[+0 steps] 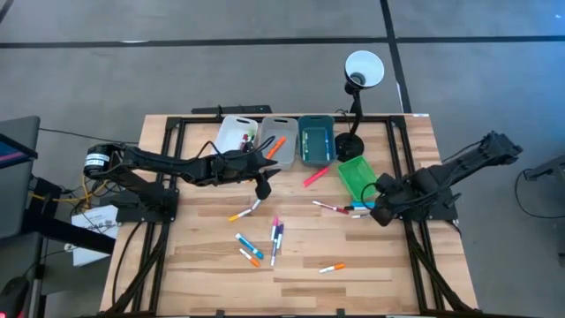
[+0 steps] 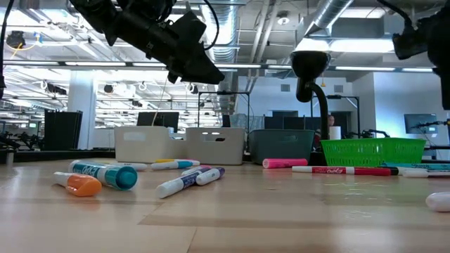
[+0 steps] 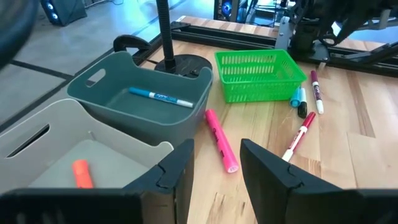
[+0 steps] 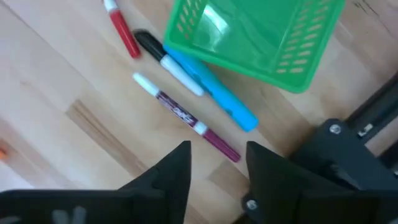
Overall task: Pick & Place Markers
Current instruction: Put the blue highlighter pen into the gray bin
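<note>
Several markers lie flat on the wooden table: a pink one (image 1: 316, 176), a middle group (image 1: 275, 237), and a group (image 1: 340, 208) beside the green basket (image 1: 356, 177). One blue marker (image 3: 160, 97) lies in the teal bin (image 1: 315, 139), and an orange one (image 3: 81, 173) in the grey bin (image 1: 278, 137). My left gripper (image 3: 214, 152) is open and empty, raised above the table in front of the grey bin. My right gripper (image 4: 217, 155) is open and empty, above a purple marker (image 4: 189, 118) near the basket.
A white bin (image 1: 237, 132) stands left of the grey one along the far edge. A desk lamp (image 1: 362, 71) has its base (image 1: 349, 144) between the teal bin and the basket. Bare wood shows along the near edge (image 1: 291, 291).
</note>
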Motion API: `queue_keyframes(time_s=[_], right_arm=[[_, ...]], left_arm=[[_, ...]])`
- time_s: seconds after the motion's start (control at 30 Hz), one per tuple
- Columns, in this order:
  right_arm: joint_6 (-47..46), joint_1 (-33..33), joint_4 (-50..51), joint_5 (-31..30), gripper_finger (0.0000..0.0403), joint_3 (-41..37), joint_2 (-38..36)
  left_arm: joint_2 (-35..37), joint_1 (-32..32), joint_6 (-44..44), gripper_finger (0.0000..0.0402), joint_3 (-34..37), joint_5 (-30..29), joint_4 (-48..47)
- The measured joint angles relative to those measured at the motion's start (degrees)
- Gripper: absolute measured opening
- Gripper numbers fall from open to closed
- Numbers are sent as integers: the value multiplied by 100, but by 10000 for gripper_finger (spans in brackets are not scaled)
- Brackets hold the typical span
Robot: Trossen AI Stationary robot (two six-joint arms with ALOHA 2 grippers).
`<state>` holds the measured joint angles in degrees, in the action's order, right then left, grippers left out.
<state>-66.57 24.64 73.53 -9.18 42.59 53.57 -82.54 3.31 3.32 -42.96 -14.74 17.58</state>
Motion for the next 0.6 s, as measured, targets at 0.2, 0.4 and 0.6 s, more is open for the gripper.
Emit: queue_keyframes(time_s=[0.2, 0.4, 0.6], right_arm=[[470, -284, -87, 331, 197, 50, 547], [531, -534, -381, 526, 215, 50, 1324], [552, -820, -598, 688, 198, 50, 2141]], left_arm=[[-2, 49, -5, 127, -2, -2, 86], [-2, 167, -5, 127, -2, -9, 220], [-2, 164, -8, 127, -2, 17, 219]])
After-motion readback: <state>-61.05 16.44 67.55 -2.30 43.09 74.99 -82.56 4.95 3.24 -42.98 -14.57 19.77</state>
